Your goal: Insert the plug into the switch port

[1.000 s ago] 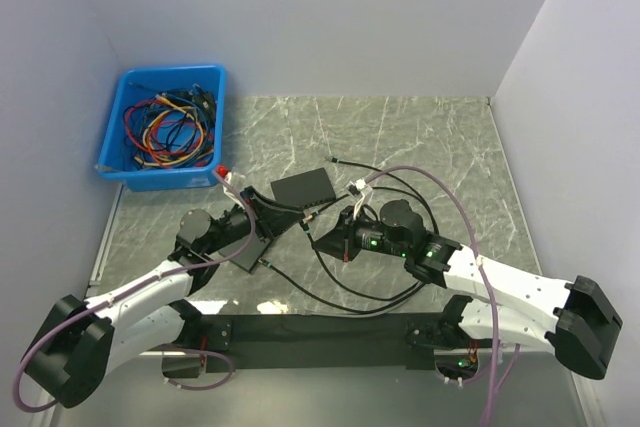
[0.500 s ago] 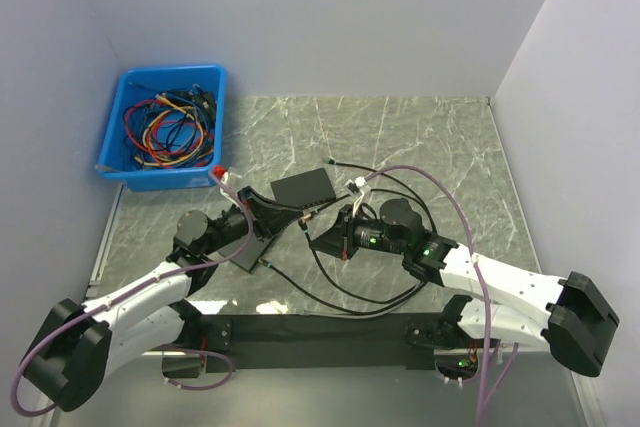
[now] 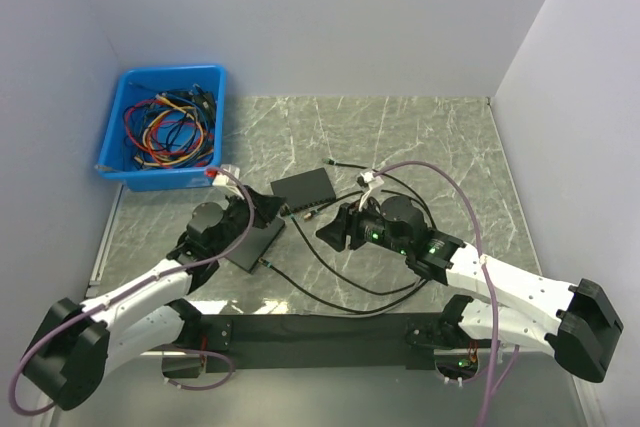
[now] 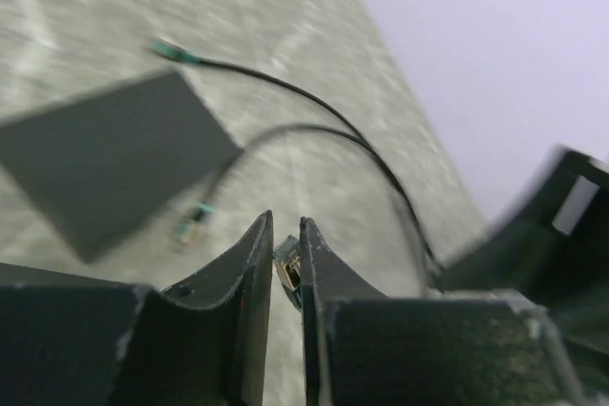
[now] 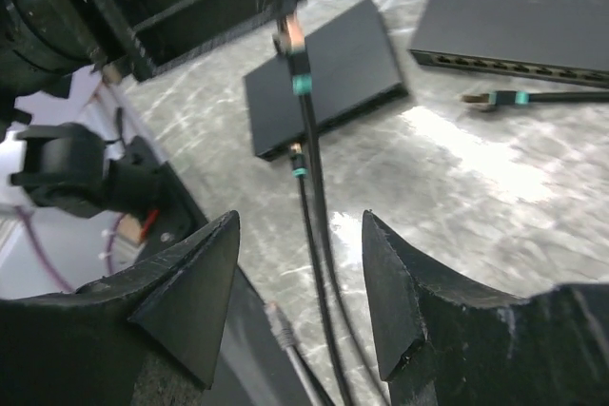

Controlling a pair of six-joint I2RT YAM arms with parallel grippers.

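Plug (image 4: 285, 270) is clamped in the left gripper (image 4: 284, 227) and largely hidden between its fingers. Only its tip and green boot show, held above the table, apart from the switch (image 5: 533, 7). Right gripper (image 5: 300, 225) stands apart and empty, near the hanging cable (image 5: 312, 159). A loose connector (image 5: 490, 98) lies just before the switch's ports. Far left, the blue bin (image 3: 207, 82) holds tangled coloured wires (image 3: 160, 132).

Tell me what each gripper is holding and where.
The left gripper pinches the cable's plug by its connector body; right gripper is open, holding nothing.
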